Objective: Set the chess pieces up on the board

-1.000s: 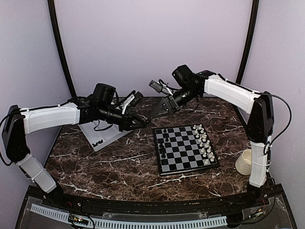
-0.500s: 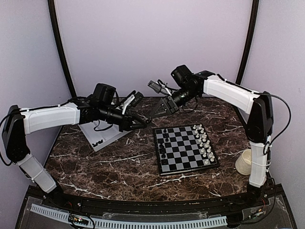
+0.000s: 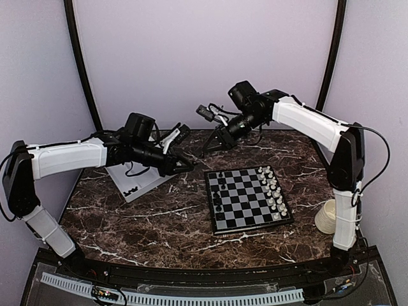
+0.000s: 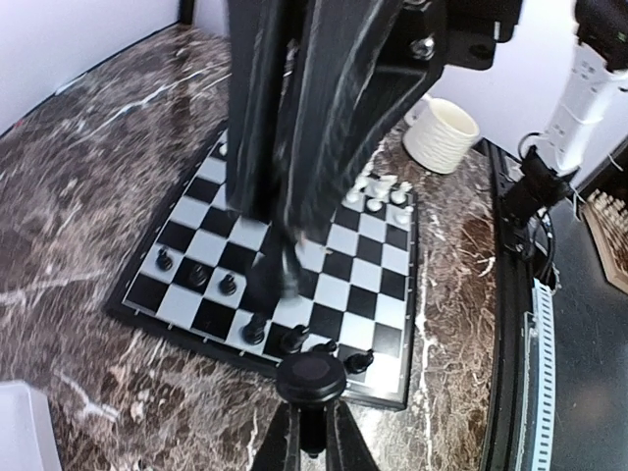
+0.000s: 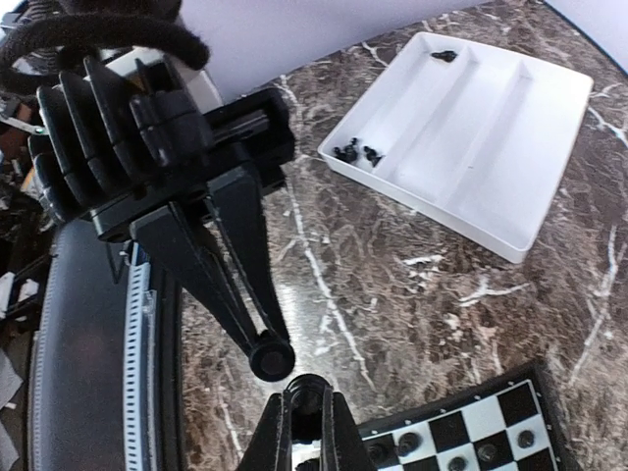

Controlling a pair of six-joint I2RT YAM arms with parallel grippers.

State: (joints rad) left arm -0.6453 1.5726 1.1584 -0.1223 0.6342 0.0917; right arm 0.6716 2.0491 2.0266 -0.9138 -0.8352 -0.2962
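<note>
While your left gripper [image 3: 189, 166] stays clamped on a small black piece [image 4: 309, 376], held in the air above the table [image 3: 159, 223] just off the far corner of the board [image 3: 255, 227] on the left arm's side, your right gripper [image 3: 208, 147] is what has changed. A second ago its fingers stood apart with their tips close to the left tips. Now they are pressed together, and the arm has drawn up and back, so the two grippers hang near each other but apart. The right wrist view shows a small round dark shape at the right fingertips; you cannot tell whether that is a piece or part of the gripper. Read this as a hand-over that may not have gone through, since the left fingers have not let go. On the board, a few black pieces [image 3: 218, 191] stand scattered over the columns nearest the left arm, and the white pieces [image 3: 274, 190] fill two columns on the opposite side. More black pieces lie in the white tray [image 5: 491, 147] behind the left arm. Most of the black side is not yet set, so check the right tips before moving to the board.
</note>
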